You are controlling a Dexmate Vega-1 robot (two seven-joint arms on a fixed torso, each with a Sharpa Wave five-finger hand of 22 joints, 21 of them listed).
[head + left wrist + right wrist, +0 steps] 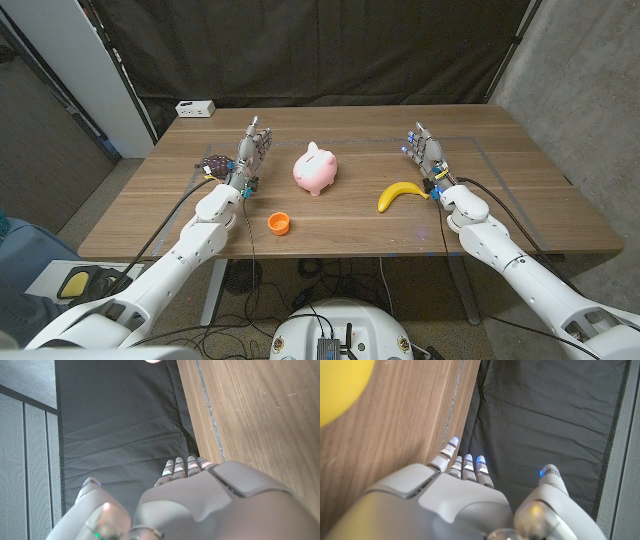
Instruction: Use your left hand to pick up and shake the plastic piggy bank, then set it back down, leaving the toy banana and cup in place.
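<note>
Piggy bank (317,168) btwn cup (279,223) & banana (401,194)

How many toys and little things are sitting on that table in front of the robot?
5: a pink piggy bank mid-table, a yellow banana by the right hand, an orange cup near the front, a dark patterned object beside the left hand, and a white box at the far edge.

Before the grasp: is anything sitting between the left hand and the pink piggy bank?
Nothing visible. The left hand stands open beside the pink plastic piggy bank, with bare wooden table between them. The small orange cup sits nearer the robot, off that line, and the yellow toy banana lies on the bank's far side.
</note>
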